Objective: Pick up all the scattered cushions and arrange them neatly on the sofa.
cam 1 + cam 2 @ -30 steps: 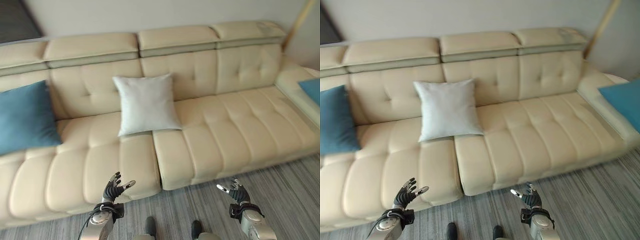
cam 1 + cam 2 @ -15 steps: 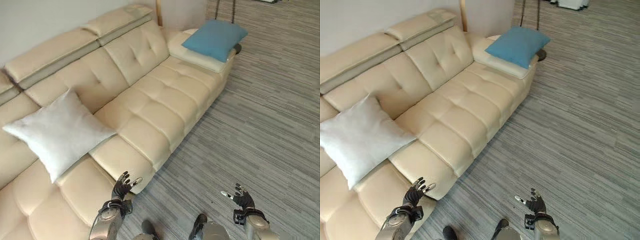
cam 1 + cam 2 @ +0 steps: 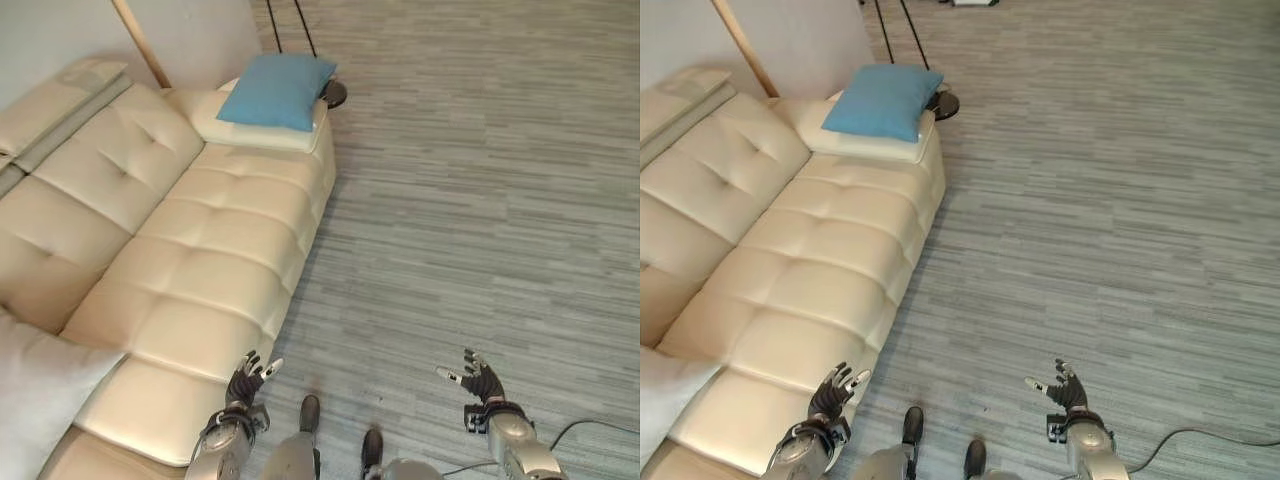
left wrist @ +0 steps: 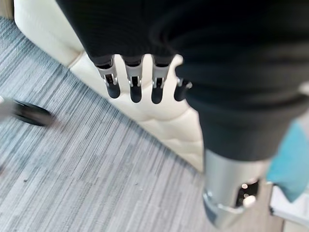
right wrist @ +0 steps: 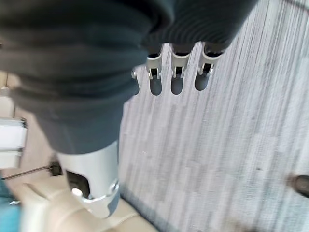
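Note:
A blue cushion (image 3: 276, 90) lies flat on the far armrest of the cream sofa (image 3: 190, 260). The corner of a white cushion (image 3: 40, 400) leans on the sofa seat at the lower left. My left hand (image 3: 243, 380) hovers open by the sofa's front edge, holding nothing. My right hand (image 3: 477, 380) hangs open over the grey striped floor, also holding nothing. In the left wrist view the fingers (image 4: 133, 84) point at the sofa's front edge (image 4: 164, 121), with a bit of blue cushion (image 4: 289, 166) at the side. The right wrist view has straight fingers (image 5: 176, 77) over carpet.
A wooden pole (image 3: 140, 42) leans against the wall behind the sofa. A dark round lamp base (image 3: 334, 94) with thin black legs stands just past the armrest. Grey striped carpet (image 3: 480, 200) stretches to the right.
The camera has swung further to the right: the white cushion has slid almost out at the lower left and more floor shows. Both hands stay open and low.

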Robot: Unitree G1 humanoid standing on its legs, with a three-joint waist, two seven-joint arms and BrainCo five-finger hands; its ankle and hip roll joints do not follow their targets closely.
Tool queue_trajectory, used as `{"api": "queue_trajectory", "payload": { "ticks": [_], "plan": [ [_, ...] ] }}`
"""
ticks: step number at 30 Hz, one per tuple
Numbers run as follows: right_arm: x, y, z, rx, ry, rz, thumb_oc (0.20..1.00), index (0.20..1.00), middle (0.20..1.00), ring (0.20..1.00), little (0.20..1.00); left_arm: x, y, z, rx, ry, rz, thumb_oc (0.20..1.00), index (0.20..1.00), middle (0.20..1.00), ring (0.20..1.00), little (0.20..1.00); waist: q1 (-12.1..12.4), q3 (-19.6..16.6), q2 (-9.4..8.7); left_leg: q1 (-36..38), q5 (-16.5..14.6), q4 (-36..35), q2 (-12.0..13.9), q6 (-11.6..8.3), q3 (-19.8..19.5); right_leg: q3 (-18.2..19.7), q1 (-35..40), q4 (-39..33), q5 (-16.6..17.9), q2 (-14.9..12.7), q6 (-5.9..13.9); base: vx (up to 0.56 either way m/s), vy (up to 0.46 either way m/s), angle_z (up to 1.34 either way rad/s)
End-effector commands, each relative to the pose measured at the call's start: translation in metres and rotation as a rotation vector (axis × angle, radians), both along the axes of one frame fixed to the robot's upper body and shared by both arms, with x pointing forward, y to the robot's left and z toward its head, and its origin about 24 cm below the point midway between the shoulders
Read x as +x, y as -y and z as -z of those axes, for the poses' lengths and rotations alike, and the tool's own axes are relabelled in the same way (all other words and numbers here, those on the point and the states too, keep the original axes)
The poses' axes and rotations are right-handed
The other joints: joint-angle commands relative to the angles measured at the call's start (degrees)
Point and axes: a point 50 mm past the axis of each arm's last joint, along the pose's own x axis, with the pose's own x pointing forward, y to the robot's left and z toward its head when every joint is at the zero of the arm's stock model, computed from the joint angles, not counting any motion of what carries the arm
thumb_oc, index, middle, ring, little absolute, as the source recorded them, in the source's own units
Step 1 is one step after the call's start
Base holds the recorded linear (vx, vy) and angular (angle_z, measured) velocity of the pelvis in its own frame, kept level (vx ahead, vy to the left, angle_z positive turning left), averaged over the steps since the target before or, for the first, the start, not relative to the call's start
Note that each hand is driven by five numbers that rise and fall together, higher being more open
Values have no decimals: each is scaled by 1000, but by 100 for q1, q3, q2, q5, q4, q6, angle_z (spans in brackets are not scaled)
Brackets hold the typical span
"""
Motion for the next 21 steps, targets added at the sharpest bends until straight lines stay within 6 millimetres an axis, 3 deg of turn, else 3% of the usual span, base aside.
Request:
{"api": "queue_trajectory", "payload": {
  "ticks": [1, 3, 4, 7, 8, 9, 10, 11, 13, 15, 17, 19, 20, 21],
  "plan": [
    [16, 1, -18, -14, 107, -16, 1000, 1000, 1000, 1000, 1000, 10, -9, -16, 53, 96, 18, 1000, 1000, 1000, 1000, 1000, 188, 189, 104, 56, 319, 104, -6, 182, 183, 170, 431, 118, -914, -623, 874, 384, 221, -52],
    [14, 1, -17, -16, 102, -16, 1000, 1000, 1000, 1000, 1000, 6, -10, -13, 57, 76, 19, 1000, 1000, 1000, 1000, 1000, 158, 83, 106, 148, 382, 162, -44, 261, 187, 270, 592, 206, -1032, -714, 918, 449, 251, -36],
    [12, -2, -15, 4, 97, -13, 1000, 1000, 1000, 1000, 1000, 4, -14, -12, 70, 63, 30, 1000, 1000, 1000, 1000, 1000, 114, -15, 11, 237, 272, 291, -106, 404, 245, 350, 606, 573, -1191, -871, 967, 368, 186, -40],
    [10, -6, -12, 20, 88, -19, 1000, 1000, 1000, 1000, 1000, 4, -19, -14, 98, 58, 52, 1000, 1000, 1000, 1000, 1000, 98, -56, -122, 378, 88, 384, -146, 564, 345, 398, 402, 1283, -1240, -972, 1101, 285, 136, -27],
    [6, -10, -8, 42, 68, -21, 1000, 1000, 1000, 1000, 1000, 4, -25, -16, 119, 54, 59, 1000, 1000, 1000, 1000, 1000, 66, -24, -186, 528, -78, 444, -168, 717, 418, 460, -39, 2192, -1143, -1044, 1226, 334, 157, -33],
    [5, -11, -6, 47, 62, -23, 1000, 1000, 1000, 1000, 1000, 4, -25, -16, 127, 54, 68, 1000, 1000, 1000, 1000, 1000, 20, 10, -200, 622, -161, 459, -184, 790, 449, 466, -225, 2560, -899, -1077, 1307, 222, 120, -37],
    [5, -11, -6, 47, 62, -23, 1000, 1000, 1000, 1000, 1000, 4, -26, -16, 127, 54, 68, 1000, 1000, 1000, 1000, 1000, 29, 7, -208, 617, -164, 463, -189, 793, 461, 479, -244, 2585, -910, -1086, 1311, 215, 114, -22],
    [2, -12, -5, 62, 60, -14, 1000, 1000, 1000, 1000, 1000, 5, -28, -18, 147, 59, 81, 1000, 1000, 1000, 1000, 1000, -32, 53, -208, 767, -306, 467, -221, 908, 535, 421, -539, 3233, -431, -1213, 1430, 140, 77, -8],
    [0, -14, -4, 81, 63, 5, 1000, 1000, 1000, 1000, 1000, 9, -27, -21, 151, 74, 89, 1000, 1000, 1000, 1000, 1000, -85, 120, -166, 1002, -427, 375, -172, 956, 577, 261, -957, 3542, -335, -1282, 1363, 265, 113, 0],
    [1, -14, -4, 89, 68, 11, 1000, 1000, 1000, 1000, 1000, 12, -25, -24, 148, 89, 91, 1000, 1000, 1000, 1000, 1000, -115, 171, -145, 1117, -495, 332, -151, 958, 593, 129, -1175, 3449, -403, -1272, 1289, 220, 52, -17],
    [5, -13, -7, 92, 83, 15, 1000, 1000, 1000, 1000, 1000, 16, -22, -26, 141, 104, 100, 1000, 1000, 1000, 1000, 1000, -194, 232, -134, 1276, -639, 307, -140, 919, 663, -116, -1332, 2809, -473, -1265, 1248, 227, -34, -11],
    [7, -14, -7, 102, 87, 23, 1000, 1000, 1000, 1000, 1000, 18, -20, -25, 144, 101, 111, 1000, 1000, 1000, 1000, 1000, -265, 276, -208, 1544, -814, 270, -212, 876, 745, -393, -1654, 1929, -238, -1222, 1251, 289, -85, -16],
    [7, -14, -7, 102, 87, 23, 1000, 1000, 1000, 1000, 1000, 18, -20, -25, 144, 101, 111, 1000, 1000, 1000, 1000, 1000, -266, 291, -190, 1576, -828, 260, -192, 870, 740, -406, -1608, 1894, -234, -1199, 1250, 401, -149, -33],
    [6, -15, -4, 109, 72, 34, 1000, 1000, 1000, 1000, 1000, 21, -20, -25, 147, 106, 113, 1000, 1000, 1000, 1000, 1000, -361, 302, -218, 1842, -965, 181, -188, 770, 756, -660, -1683, 984, 32, -1174, 1369, 402, -162, -25]
  ]
}}
